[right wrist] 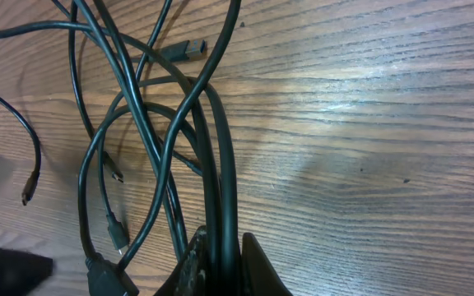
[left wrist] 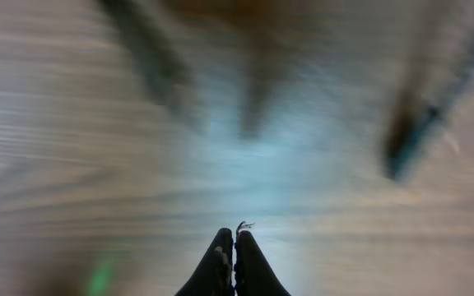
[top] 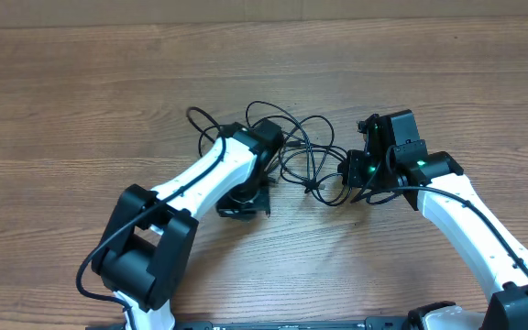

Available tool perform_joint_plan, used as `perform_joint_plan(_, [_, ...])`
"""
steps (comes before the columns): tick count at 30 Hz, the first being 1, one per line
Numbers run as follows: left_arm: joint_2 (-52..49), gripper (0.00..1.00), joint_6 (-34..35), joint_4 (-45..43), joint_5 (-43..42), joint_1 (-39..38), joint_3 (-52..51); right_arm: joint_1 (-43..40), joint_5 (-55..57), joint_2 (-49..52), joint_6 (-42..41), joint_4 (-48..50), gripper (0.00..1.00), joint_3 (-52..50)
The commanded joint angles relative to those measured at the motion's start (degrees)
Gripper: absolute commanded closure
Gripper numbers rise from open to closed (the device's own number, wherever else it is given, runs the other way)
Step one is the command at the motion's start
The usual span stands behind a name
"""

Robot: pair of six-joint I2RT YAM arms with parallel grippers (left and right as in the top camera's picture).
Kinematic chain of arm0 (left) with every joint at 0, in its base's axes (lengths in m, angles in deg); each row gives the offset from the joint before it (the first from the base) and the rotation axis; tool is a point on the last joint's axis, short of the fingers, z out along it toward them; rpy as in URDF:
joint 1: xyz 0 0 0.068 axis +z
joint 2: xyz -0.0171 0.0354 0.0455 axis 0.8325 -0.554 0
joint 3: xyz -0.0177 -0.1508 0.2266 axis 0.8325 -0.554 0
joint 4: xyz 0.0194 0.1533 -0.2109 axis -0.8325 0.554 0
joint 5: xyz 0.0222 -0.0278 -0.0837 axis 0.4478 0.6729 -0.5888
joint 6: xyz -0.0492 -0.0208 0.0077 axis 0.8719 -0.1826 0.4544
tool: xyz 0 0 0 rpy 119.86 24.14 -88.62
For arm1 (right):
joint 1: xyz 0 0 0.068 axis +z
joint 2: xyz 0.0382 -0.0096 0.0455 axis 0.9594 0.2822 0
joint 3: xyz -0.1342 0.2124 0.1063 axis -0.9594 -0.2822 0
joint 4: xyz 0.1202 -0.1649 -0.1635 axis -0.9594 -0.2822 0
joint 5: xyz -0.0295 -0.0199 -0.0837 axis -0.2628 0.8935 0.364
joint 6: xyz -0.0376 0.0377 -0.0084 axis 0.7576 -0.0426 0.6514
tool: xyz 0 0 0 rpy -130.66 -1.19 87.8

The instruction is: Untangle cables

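Observation:
The cables (top: pixel 302 151) lie as a tangle of thin black loops on the wooden table between my two arms. In the right wrist view the cables (right wrist: pixel 151 140) cross over one another, with small plug ends (right wrist: pixel 189 48) lying loose. My right gripper (right wrist: pixel 220 255) is shut on two strands of the cables at the tangle's right side (top: pixel 351 179). My left gripper (left wrist: pixel 234 238) is shut with only a thin wisp between its tips; its view is blurred, with dark cable streaks (left wrist: pixel 414 131) above. In the overhead view the left gripper (top: pixel 246 197) sits at the tangle's left edge.
The wooden table (top: pixel 81 101) spreads around the tangle. A loop of cable (top: pixel 204 124) sticks out to the upper left of the left arm. Thicker arm wires run along both white arms (top: pixel 466 211).

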Motion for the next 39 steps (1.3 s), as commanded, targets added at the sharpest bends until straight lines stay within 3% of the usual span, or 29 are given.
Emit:
perform_joint_plan(1, [-0.4,0.91,2.8,-3.0,-2.1,2.4,0.0,-0.2,-0.8,-0.5,-0.2,0.4,0.96,0.0])
perform_joint_plan(5, [-0.4,0.41,1.7,-15.6,-32.7,3.6,0.0,-0.2,-1.2,-0.5,-0.2,0.4,0.96,0.0])
perform_joint_plan(7, [-0.4,0.10,2.4,-22.9,-39.3,3.3,0.0,-0.2,-2.1,-0.5,-0.2,0.4,0.96,0.0])
perform_joint_plan(8, [-0.4,0.07,4.3,-24.9,-38.9,3.0,0.0,-0.2,-2.0,-0.5,-0.2,0.3,0.96,0.0])
perform_joint_plan(13, [-0.4,0.15,19.2,-25.1,-30.7,1.1,-0.1,-0.2,-2.0,-0.5,-0.2,0.3,0.96,0.0])
perform_joint_plan(19, [-0.4,0.32,25.4,-25.2,-23.3,-1.7,-0.1,-0.2,-2.0,-0.5,-0.2,0.3,0.96,0.0])
perform_joint_plan(21, [-0.4,0.31,25.9,-25.1,-21.1,-2.6,-0.2,-0.2,-2.0,-0.5,-0.2,0.3,0.96,0.0])
perform_joint_plan(26, [-0.4,0.12,32.5,-24.9,-16.3,-3.4,-0.3,-0.2,-2.0,-0.5,-0.2,0.3,0.96,0.0])
perform_joint_plan(32, [-0.4,0.11,39.7,-29.1,-17.9,-3.8,-0.3,-0.2,-2.0,-0.5,-0.2,0.3,0.96,0.0])
perform_joint_plan(35, [-0.4,0.16,40.4,-29.7,-18.3,-4.4,-0.3,-0.2,-2.0,-0.5,-0.2,0.3,0.96,0.0])
perform_joint_plan(39, [-0.4,0.36,40.3,-29.6,-18.1,-5.6,-0.3,-0.2,-2.0,-0.5,-0.2,0.3,0.96,0.0])
